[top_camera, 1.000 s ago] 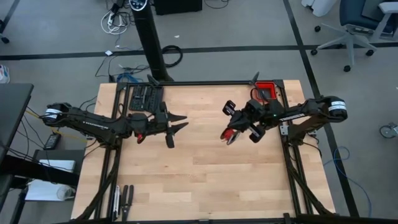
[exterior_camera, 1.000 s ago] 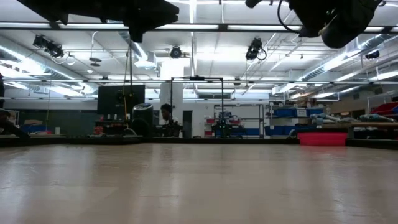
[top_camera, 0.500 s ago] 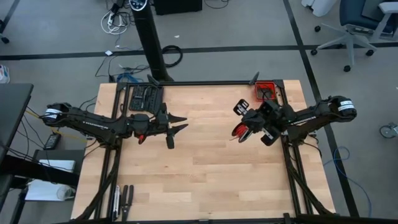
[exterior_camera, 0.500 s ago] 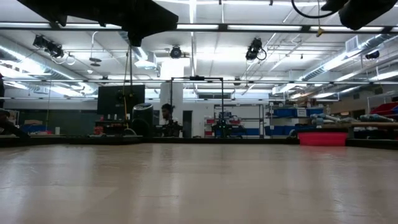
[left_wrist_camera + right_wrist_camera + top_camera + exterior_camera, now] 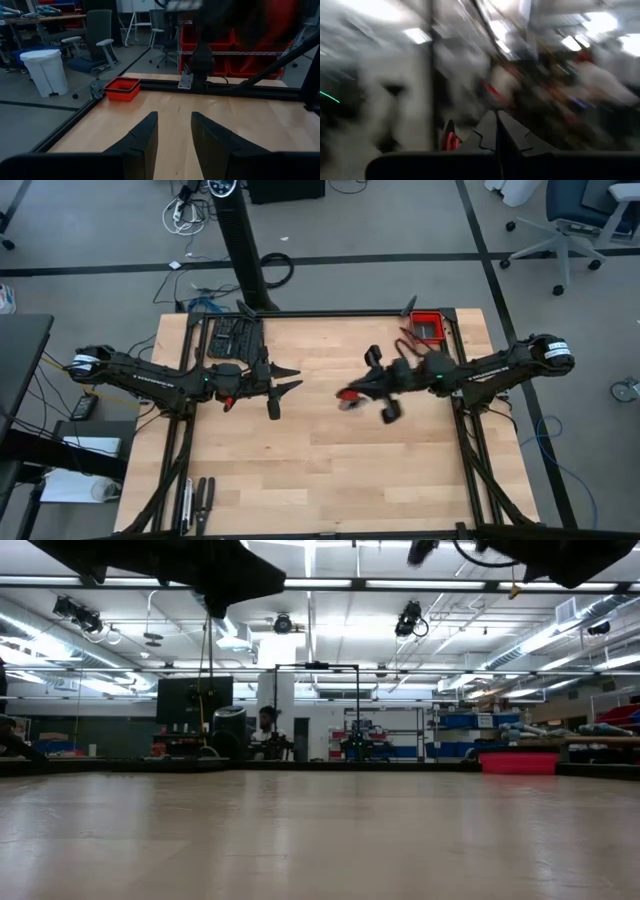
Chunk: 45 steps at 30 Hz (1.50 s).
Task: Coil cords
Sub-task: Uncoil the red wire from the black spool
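The red cord shows as a small red bundle (image 5: pixel 349 397) at the tip of my right gripper (image 5: pixel 345 394), above the table's middle. In the right wrist view, which is blurred, a red bit of the cord (image 5: pixel 450 141) sits beside the shut fingers. My right gripper (image 5: pixel 496 124) is shut on the cord and points toward the table's left. My left gripper (image 5: pixel 296 377) is open and empty, left of centre, and points toward the right gripper; it also shows in the left wrist view (image 5: pixel 173 122). No cord lies on the table in the low view. My right gripper holds the bundled red cord (image 5: pixel 350 399) between its two shut fingers, which lie about level and come from the table's right. The bundle is lifted clear of the table. Blur hides which part of the bundle the fingers have.
A red bin (image 5: pixel 427 327) stands at the table's far right corner, also in the left wrist view (image 5: pixel 121 88) and the low view (image 5: pixel 518 762). A black tool tray (image 5: pixel 230 336) sits at the far left. The bare wooden tabletop (image 5: pixel 330 470) lies toward the near edge.
My right gripper, still shut on the red cord, first drew back toward the red bin, then swung quickly toward the table's left and turned to point at my left gripper. The cord bundle went with it, clear of the table.
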Each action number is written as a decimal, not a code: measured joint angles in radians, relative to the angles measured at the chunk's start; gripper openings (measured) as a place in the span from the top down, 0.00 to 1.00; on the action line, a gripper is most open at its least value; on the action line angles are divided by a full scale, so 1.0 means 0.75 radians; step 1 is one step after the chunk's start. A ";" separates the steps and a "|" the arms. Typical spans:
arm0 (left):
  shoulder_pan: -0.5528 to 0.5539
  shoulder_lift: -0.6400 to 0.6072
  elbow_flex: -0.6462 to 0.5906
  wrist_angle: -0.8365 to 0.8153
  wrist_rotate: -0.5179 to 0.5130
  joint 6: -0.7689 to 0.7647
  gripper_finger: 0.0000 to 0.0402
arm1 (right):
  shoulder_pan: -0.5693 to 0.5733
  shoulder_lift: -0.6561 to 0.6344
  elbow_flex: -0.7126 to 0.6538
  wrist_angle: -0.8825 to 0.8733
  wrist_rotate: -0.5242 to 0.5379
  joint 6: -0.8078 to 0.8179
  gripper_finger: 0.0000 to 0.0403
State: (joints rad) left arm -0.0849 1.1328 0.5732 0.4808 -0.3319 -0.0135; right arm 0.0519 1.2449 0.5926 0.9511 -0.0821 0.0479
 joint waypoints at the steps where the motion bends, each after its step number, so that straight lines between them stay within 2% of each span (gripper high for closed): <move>1: -0.001 0.000 0.000 -0.005 0.000 0.000 0.70 | -0.012 0.000 0.000 -0.054 0.036 -0.022 1.00; 9: 0.000 0.000 0.000 -0.009 0.019 -0.033 0.70 | -0.055 0.023 0.000 -0.230 0.049 -0.141 1.00; 15: 0.000 0.070 0.015 0.047 0.078 -0.068 0.70 | -0.046 0.104 0.000 -0.264 -0.018 -0.303 1.00; 23: 0.000 0.260 0.274 -0.311 0.127 -0.093 0.70 | -0.064 0.142 0.011 -0.256 -0.012 -0.266 1.00; 25: 0.000 0.300 0.324 -0.341 0.151 -0.093 0.70 | -0.065 0.142 0.019 -0.251 -0.002 -0.271 1.00; 32: 0.000 0.384 0.406 -0.339 0.163 -0.086 0.70 | -0.065 0.141 0.049 -0.287 0.005 -0.307 1.00; 45: 0.000 0.402 0.407 -0.250 0.176 -0.054 0.70 | -0.065 0.141 0.051 -0.285 0.001 -0.307 1.00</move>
State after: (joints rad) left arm -0.0849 1.4344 0.8787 0.2935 -0.2000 -0.0539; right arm 0.0032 1.3510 0.6312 0.7372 -0.0813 -0.1825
